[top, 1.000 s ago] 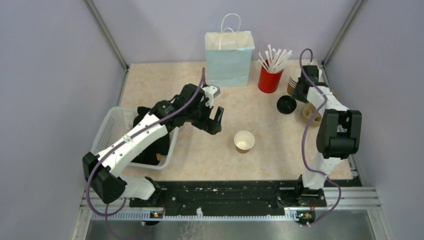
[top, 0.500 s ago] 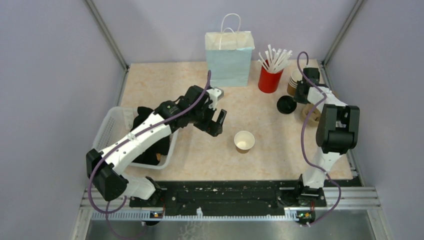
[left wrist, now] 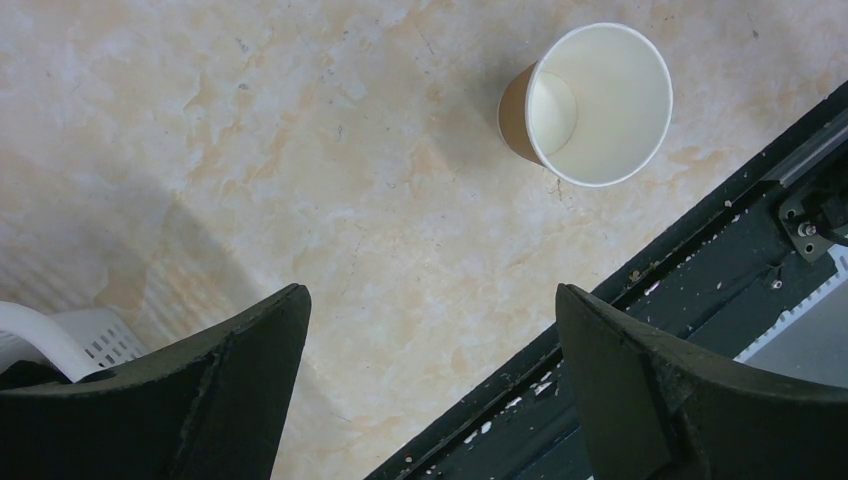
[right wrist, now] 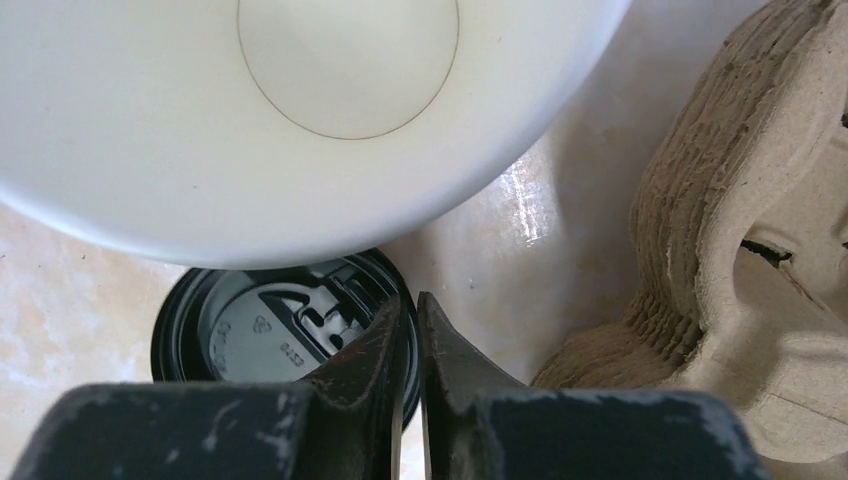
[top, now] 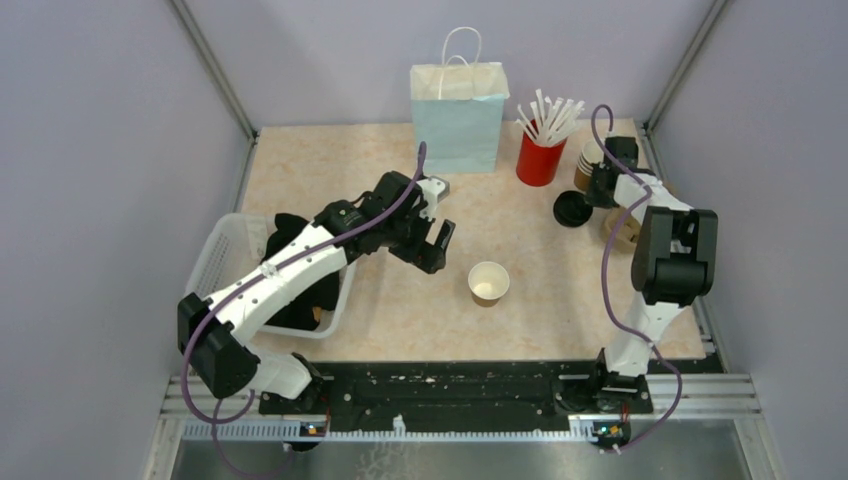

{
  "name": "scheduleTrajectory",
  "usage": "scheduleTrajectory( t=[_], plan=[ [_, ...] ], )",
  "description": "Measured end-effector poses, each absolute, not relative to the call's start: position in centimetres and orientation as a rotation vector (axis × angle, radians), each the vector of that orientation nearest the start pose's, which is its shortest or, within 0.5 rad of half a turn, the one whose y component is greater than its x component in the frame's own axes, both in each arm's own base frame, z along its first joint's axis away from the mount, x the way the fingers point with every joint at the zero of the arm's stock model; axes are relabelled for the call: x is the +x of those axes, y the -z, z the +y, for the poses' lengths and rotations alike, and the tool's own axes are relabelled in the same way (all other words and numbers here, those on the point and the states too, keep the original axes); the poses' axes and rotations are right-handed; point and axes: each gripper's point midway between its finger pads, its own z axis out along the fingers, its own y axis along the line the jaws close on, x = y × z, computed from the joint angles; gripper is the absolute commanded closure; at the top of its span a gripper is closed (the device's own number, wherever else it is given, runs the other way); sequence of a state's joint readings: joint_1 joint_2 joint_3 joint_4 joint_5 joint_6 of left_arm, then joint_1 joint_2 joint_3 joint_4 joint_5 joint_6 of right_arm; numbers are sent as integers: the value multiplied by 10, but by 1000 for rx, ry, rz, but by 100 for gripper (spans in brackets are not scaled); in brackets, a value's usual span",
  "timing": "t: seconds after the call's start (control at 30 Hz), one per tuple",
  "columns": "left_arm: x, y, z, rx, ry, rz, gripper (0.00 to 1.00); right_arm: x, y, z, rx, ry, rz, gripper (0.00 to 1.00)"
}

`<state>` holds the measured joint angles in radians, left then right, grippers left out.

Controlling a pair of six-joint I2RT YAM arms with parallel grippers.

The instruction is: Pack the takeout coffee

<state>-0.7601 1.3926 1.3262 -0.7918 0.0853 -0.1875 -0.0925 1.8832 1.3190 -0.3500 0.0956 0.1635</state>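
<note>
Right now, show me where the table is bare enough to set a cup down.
Bare tabletop lies between the pale blue bag and the white basket, and again between the open cup and the right arm's base. The far right corner is crowded: red straw cup, stacked cups, black lid, cardboard carrier and the right gripper.

Plain pale lilac walls (top: 100, 150) are enclosing a beige marbled counter (top: 300, 170). Silver metal struts (top: 210, 70) are rising at the back corners, a black metal rail (top: 450, 385) is lining the near edge, and soft, even light is falling throughout.
</note>
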Motion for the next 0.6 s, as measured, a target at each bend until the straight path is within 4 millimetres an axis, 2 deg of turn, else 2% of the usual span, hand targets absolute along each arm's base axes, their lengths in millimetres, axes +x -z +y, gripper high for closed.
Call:
scheduleTrajectory(
  t=[0.13,0.6],
  plan=[
    [240,-203,-260,743,518,2384,2,457,-62,-52,348,89,2458,100],
    [241,-202,-260,744,517,2388,2,454,-64,-52,342,93,2474,100]
  ],
)
